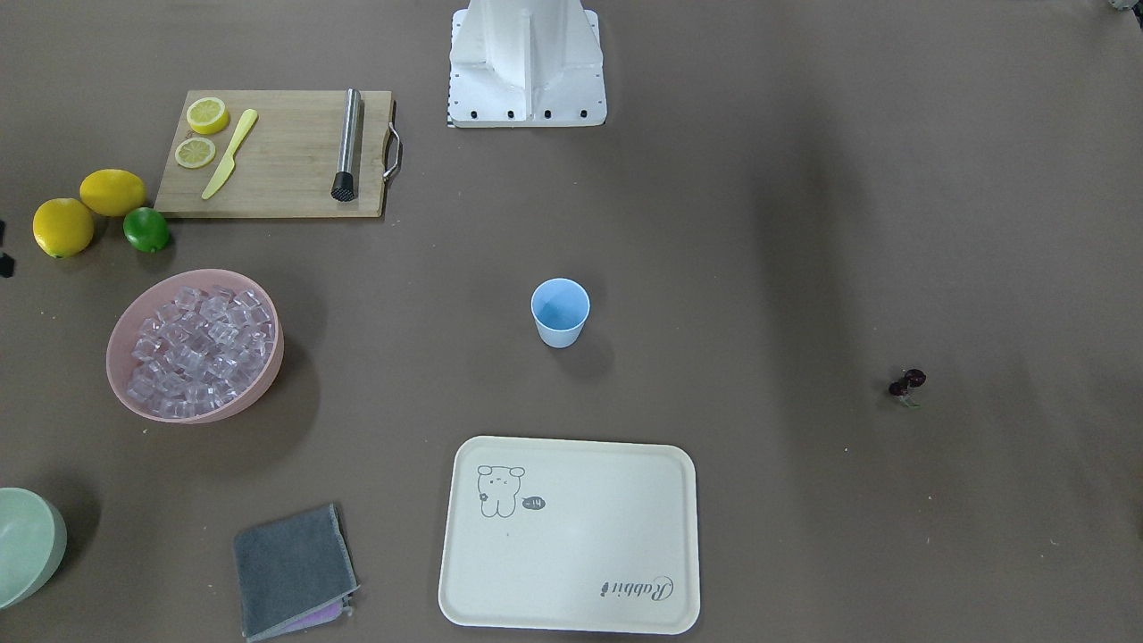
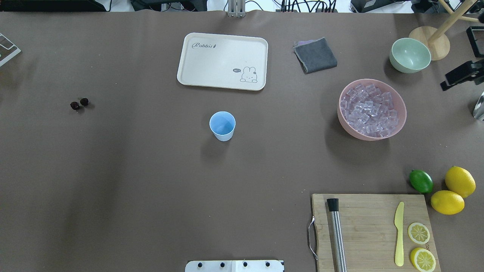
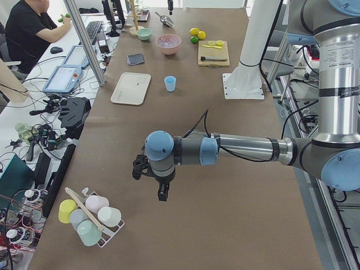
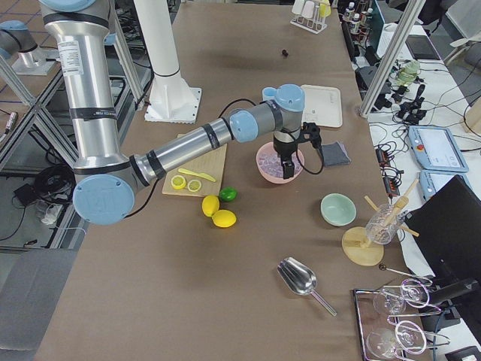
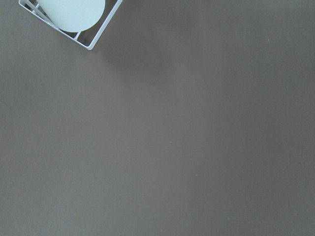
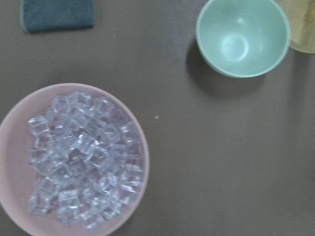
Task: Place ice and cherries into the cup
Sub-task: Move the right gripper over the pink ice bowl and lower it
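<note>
The left claw [image 3: 162, 193] hangs over bare brown counter [image 3: 225, 225] in the lower middle of the left side view, near a wire rack of pastel cups [image 3: 90, 216]. I cannot tell whether it is spread or pressed together. The right claw [image 4: 288, 167] hangs above the pink bowl [image 4: 267, 173] at the centre of the right side view, and its state cannot be told either.

Its wrist camera looks down on the ice [image 6: 78, 157] heaped in that bowl at lower left, with a pale green bowl [image 6: 242, 37] at upper right and a grey cloth [image 6: 57, 14] at upper left.

In the overhead view the cup [image 2: 222, 125] stands upright at centre, below a cream tray [image 2: 222, 60]. The cherries [image 2: 79, 104] lie at middle left, well apart from the cup. A cutting board [image 2: 370, 226] sits at lower right, with a lime [image 2: 421, 181] just above its upper right corner.
</note>
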{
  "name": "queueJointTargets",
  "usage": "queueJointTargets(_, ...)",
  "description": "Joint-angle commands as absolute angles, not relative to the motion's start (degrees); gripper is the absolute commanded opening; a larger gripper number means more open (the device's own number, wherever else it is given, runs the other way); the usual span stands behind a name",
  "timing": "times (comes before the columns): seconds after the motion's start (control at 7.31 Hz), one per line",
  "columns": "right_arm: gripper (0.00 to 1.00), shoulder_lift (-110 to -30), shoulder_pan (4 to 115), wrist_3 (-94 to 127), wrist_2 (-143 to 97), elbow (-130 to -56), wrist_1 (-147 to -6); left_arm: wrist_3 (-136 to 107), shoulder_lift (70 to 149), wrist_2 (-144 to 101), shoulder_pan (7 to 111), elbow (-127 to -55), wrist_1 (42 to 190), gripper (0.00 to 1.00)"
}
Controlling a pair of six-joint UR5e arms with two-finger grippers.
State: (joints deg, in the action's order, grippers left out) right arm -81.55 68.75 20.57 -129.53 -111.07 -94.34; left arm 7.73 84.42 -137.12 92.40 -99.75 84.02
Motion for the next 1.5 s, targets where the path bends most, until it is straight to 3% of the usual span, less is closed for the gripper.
queueJointTargets(0.0, 0.98, -76.0, 57.2, 35.4, -121.1, -110.5, -94.3, 7.7, 84.5, -137.1, 92.4, -99.4, 84.1, 0.98)
queueJointTargets(0.14, 0.98, -75.9, 54.7, 35.9, -118.9, -109.5, -94.2, 7.7, 84.5, -137.1, 92.4, -99.5, 84.1, 0.98)
queueJointTargets(0.27, 0.89, -74.5, 54.1, 35.9, -119.1, -107.6, -94.3, 7.7, 84.3, -137.1, 92.4, -99.4, 84.1, 0.98)
queueJointTargets(0.68, 0.87, -71.6, 53.8, 36.3, -119.2, -103.0, -94.3, 7.7, 84.3, -137.1, 92.4, -99.3, 84.1, 0.98)
queueJointTargets(0.96, 0.76, -68.5, 53.8, 37.1, -119.3, -98.5, -93.3, 7.7, 84.3, -137.2, 92.4, -99.3, 84.2, 0.98)
queueJointTargets(1.37, 0.76, -69.6, 52.2, 37.9, -118.8, -96.0, -88.5, 7.8, 84.3, -137.1, 92.4, -99.3, 84.2, 0.98)
